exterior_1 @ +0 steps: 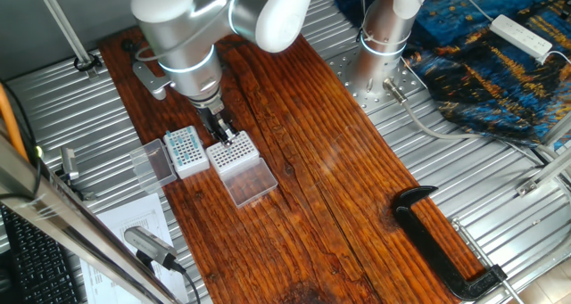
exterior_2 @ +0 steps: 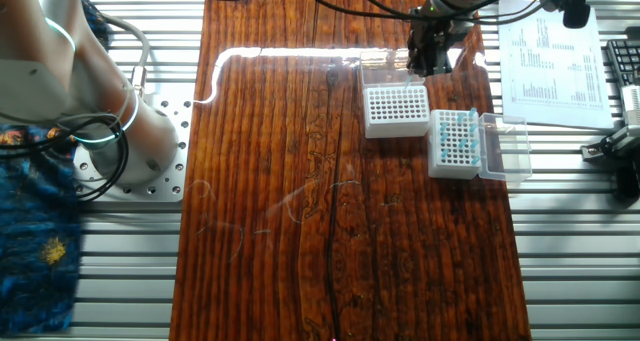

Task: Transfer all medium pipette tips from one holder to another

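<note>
The white-sided holder (exterior_1: 186, 150) holds the teal pipette tips (exterior_1: 183, 144) in its grid, with its smoky lid (exterior_1: 153, 164) open beside it. It also shows in the other fixed view (exterior_2: 455, 144), with tips (exterior_2: 456, 136) along part of the grid. The other white-sided holder (exterior_1: 234, 152) stands right next to it with its flat lid (exterior_1: 251, 182) folded out; its grid (exterior_2: 396, 105) shows no teal. My gripper (exterior_1: 220, 128) points down over the other holder's back edge (exterior_2: 424, 59). Its dark fingers are close together; a tip between them is too small to see.
A black clamp (exterior_1: 443, 242) lies at the front right of the wooden board (exterior_1: 339, 179). Printed paper (exterior_2: 555, 56) and a metal tool (exterior_1: 147, 244) lie off the board near the holders. The arm's base (exterior_2: 120, 131) stands on the far side by a blue cloth.
</note>
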Action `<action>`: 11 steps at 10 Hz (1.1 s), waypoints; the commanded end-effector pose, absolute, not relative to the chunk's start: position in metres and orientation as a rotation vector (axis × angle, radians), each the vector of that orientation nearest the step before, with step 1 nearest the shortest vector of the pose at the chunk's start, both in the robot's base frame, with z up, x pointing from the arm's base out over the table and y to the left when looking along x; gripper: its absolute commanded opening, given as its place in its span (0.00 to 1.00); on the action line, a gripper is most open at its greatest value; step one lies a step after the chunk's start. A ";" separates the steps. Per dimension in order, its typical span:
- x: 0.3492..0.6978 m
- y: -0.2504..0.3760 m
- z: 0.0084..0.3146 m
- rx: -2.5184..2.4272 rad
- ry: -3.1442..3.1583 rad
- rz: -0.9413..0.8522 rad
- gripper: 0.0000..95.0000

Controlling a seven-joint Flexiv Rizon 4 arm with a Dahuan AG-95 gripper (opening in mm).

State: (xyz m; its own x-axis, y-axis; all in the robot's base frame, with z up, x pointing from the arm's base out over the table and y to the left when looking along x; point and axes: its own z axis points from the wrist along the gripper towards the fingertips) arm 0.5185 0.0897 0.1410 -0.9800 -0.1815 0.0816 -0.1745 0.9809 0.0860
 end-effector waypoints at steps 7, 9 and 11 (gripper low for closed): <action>0.517 0.092 0.142 0.267 -3.039 -0.114 0.00; 0.517 0.092 0.142 0.267 -3.042 -0.085 0.00; 0.517 0.092 0.142 0.250 -3.045 -0.066 0.00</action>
